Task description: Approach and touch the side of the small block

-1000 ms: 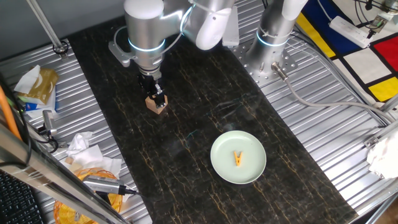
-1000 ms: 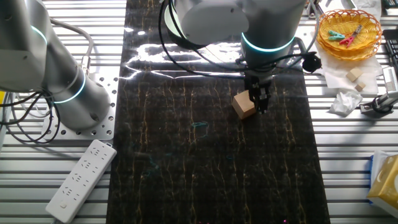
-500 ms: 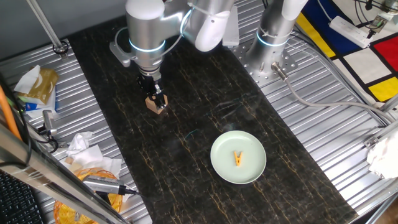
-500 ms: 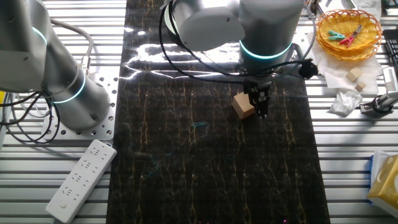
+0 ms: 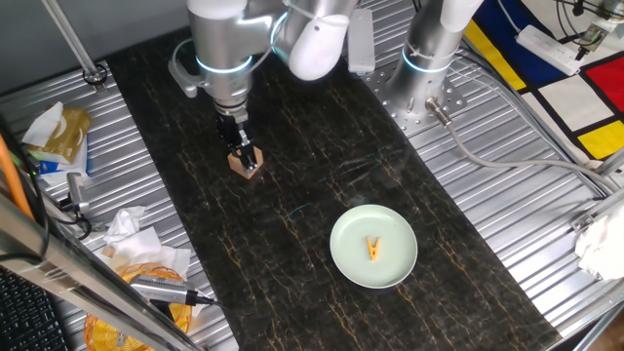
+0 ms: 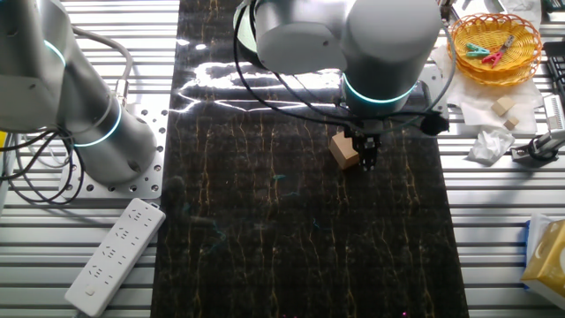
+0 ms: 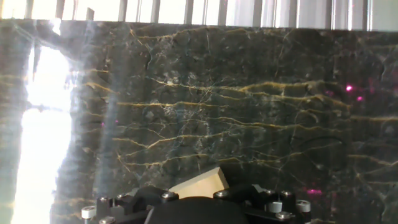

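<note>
The small block (image 5: 247, 167) is a tan wooden cube on the dark marble mat, left of the middle. It also shows in the other fixed view (image 6: 345, 150) and at the bottom of the hand view (image 7: 200, 184), partly hidden by the hand. My gripper (image 5: 243, 153) points down with its fingers close together and its tips right against the block's side. In the other fixed view the gripper (image 6: 367, 157) stands at the block's right side. I hold nothing.
A pale green plate (image 5: 349, 261) with a small yellow-orange clip (image 5: 373, 250) lies toward the front of the mat. A second arm's base (image 5: 421, 78) stands at the back. A yellow basket (image 6: 494, 44), a power strip (image 6: 115, 256) and clutter (image 5: 136, 258) lie off the mat.
The arm's body has swung a little over the block and the fingertips have sunk slightly along its side. The block has stayed in place.
</note>
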